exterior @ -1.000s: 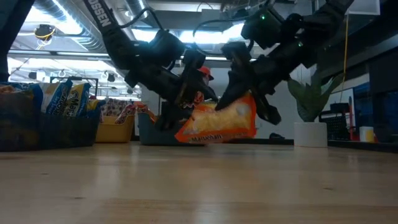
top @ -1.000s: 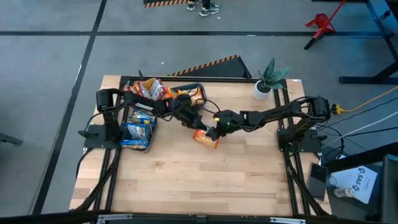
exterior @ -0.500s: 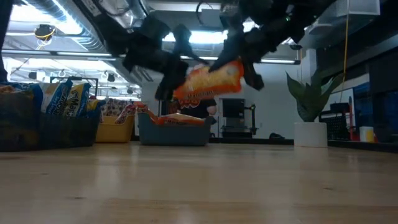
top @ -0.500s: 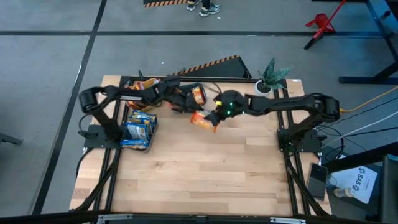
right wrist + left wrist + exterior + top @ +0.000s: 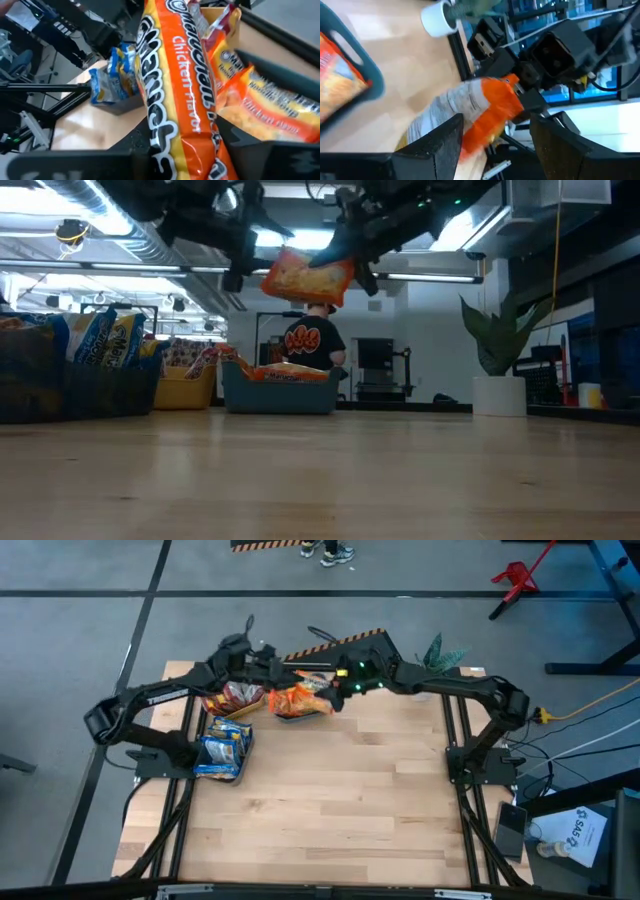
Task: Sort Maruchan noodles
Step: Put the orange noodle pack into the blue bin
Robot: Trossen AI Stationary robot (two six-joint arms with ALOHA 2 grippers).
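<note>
An orange Maruchan noodles packet (image 5: 305,277) hangs high over the teal bin (image 5: 280,397), which holds more orange packets (image 5: 272,112). My right gripper (image 5: 350,252) is shut on it, also seen from above (image 5: 335,690). My left gripper (image 5: 240,250) is open at the same height, just beyond the packet's other end; in its wrist view the packet (image 5: 490,112) shows between its fingers. Red packets fill the yellow bin (image 5: 185,390). Blue packets (image 5: 222,745) fill a dark bin at the left. My right gripper pinches one end of the orange packet (image 5: 200,150) between its two fingers. It comes from the table's right side, slanting down. The packet sticks out past the fingers, lifted clear above the teal bin. Whether my left gripper touches the packet, I cannot tell.
A potted plant in a white pot (image 5: 430,675) stands at the far right corner. The three bins crowd the far left of the table. The wooden top (image 5: 330,800) stretches from the middle to the near edge. A person stands in the room behind (image 5: 310,340).
My right gripper has lifted the orange packet off the table's middle and carried it up, toward the far edge and left, rolling as it went, until it hangs over the teal bin. My left gripper has risen alongside and swung toward the far left, staying open.
</note>
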